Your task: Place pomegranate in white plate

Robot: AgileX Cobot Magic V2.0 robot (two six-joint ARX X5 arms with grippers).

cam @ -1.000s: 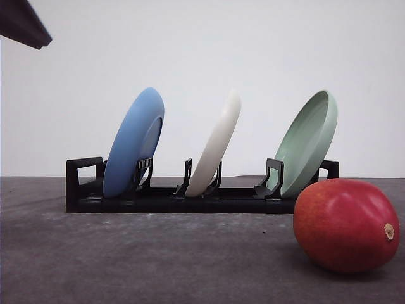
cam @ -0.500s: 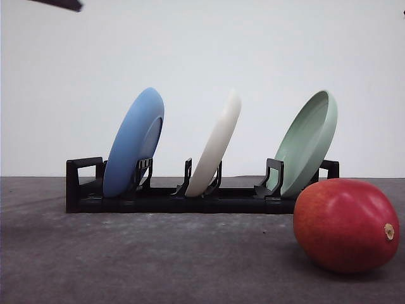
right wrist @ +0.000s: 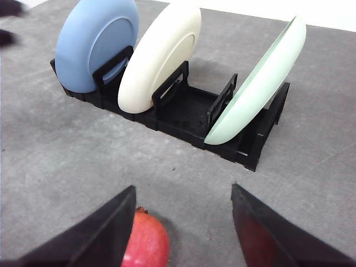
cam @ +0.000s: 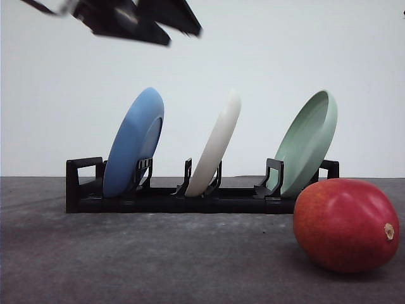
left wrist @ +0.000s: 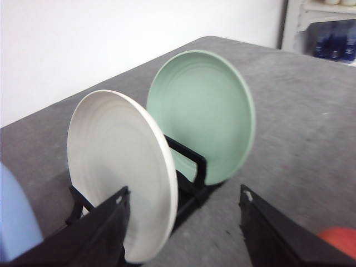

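Left gripper: jaws spread wide, nothing between them; in the left wrist view the two black fingers frame the white plate's edge. In the front view it shows as a blurred dark shape high above the blue plate.
Right gripper: jaws parted, holding nothing; two black fingers hang above the table, the pomegranate just beside one finger.
Pomegranate: one, red with an orange blush, lying on its side on the table, brown crown pointing to the robot's right. It sits in front of the rack's right end, near the green plate, apart from the white plate. The right wrist view catches its top; the left wrist view catches a red sliver.
Plates: three, all standing on edge and tilted the same way in the rack.
White plate: middle slot, cream, with concentric rings on its face.
Blue plate: leftmost slot.
Pale green plate: rightmost slot, its hollow face showing in the left wrist view.
Rack: one, black plastic, with upright dividers bracing each plate.
Table: one, dark grey, matte.
Shelf: pale unit beyond the table's far corner, holding blurred blue bottles; number cannot be told.
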